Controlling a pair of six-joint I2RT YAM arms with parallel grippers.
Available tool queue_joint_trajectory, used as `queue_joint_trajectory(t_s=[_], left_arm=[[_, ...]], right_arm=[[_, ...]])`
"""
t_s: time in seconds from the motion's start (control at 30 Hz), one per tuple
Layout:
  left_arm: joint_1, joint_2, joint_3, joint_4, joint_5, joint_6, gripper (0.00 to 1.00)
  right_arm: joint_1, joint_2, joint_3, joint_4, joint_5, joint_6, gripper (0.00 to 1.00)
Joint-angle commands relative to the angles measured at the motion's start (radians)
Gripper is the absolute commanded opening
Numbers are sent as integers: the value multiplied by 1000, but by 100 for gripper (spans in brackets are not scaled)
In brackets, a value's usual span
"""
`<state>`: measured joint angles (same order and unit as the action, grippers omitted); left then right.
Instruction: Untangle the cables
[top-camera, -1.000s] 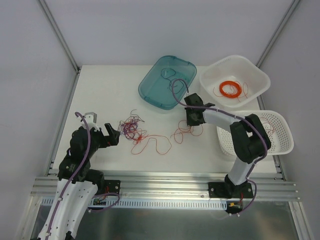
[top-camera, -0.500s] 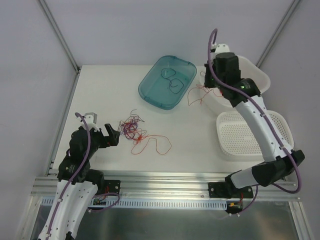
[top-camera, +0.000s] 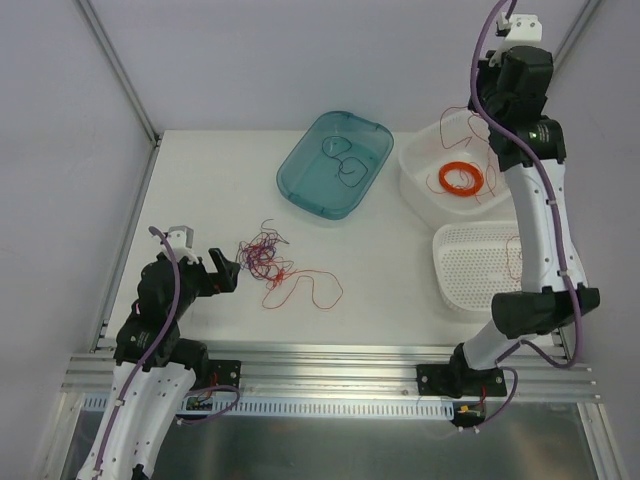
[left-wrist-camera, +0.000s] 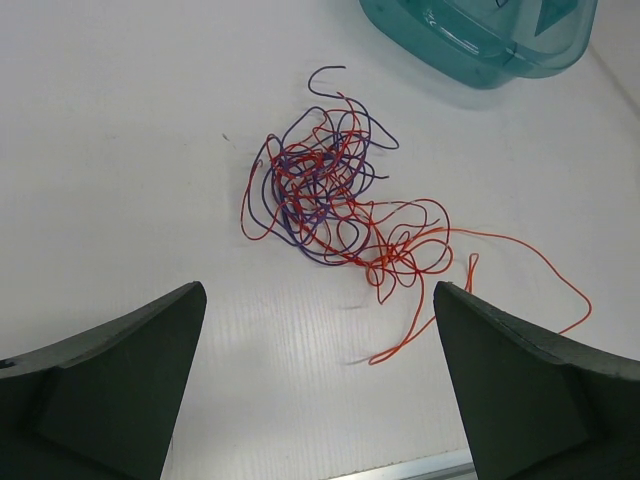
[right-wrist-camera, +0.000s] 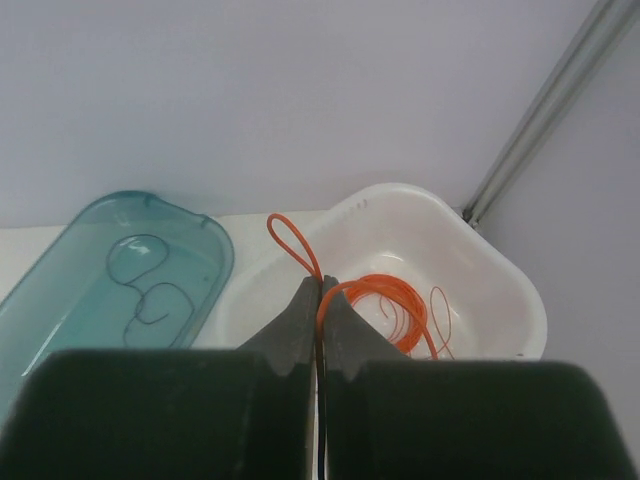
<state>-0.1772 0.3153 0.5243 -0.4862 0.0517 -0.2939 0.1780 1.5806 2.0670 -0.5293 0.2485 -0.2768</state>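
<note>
Cables (left-wrist-camera: 320, 190), where are they?
— A curly wad of red, orange and dark wire lies on the desk (top-camera: 200, 180), just ahead of the left gripper (left-wrist-camera: 318, 300), whose jaws stand wide apart and touch nothing.
And the right gripper (right-wrist-camera: 320, 288)?
— Raised high over the white tub (top-camera: 425, 150), pinched together on one orange strand (right-wrist-camera: 291, 240) that hangs in loops. An orange coil (top-camera: 462, 178) lies in the tub; dark wires (top-camera: 343, 160) lie in the teal tray (top-camera: 305, 180).
</note>
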Motion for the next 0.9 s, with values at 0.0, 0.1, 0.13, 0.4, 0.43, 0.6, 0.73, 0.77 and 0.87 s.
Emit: queue_joint_trajectory(t_s=[0.0,0.1,0.13,0.4,0.43,0.6,0.73,0.77,0.87], left_arm=[[-2,-8,8,31,34,16,99],[-2,-4,6,31,30,9,99],[-2,-1,6,31,25,4,99],[-2,11,6,31,27,-5,99],[-2,10,8,31,27,-7,99],[-2,28,8,31,28,-11,99],[-2,41,11,31,40,-10,99],[-2,45,11,32,40,-10,99],[-2,57,13,32,50,-11,99]], right_arm=[[-67,94,-5,83,-24,-9,1],[-115,148,-68,123,-20,31,1],[-123,165,-88,133,-17,43,1],[-164,389,1,-78,-112,166,55],[-164,391,-1,-95,-123,177,59],[-164,311,-86,-162,-149,214,79],[-160,228,-169,-209,-175,237,81],[-153,199,-203,-189,-184,234,81],[-115,101,-304,-166,-236,214,81]])
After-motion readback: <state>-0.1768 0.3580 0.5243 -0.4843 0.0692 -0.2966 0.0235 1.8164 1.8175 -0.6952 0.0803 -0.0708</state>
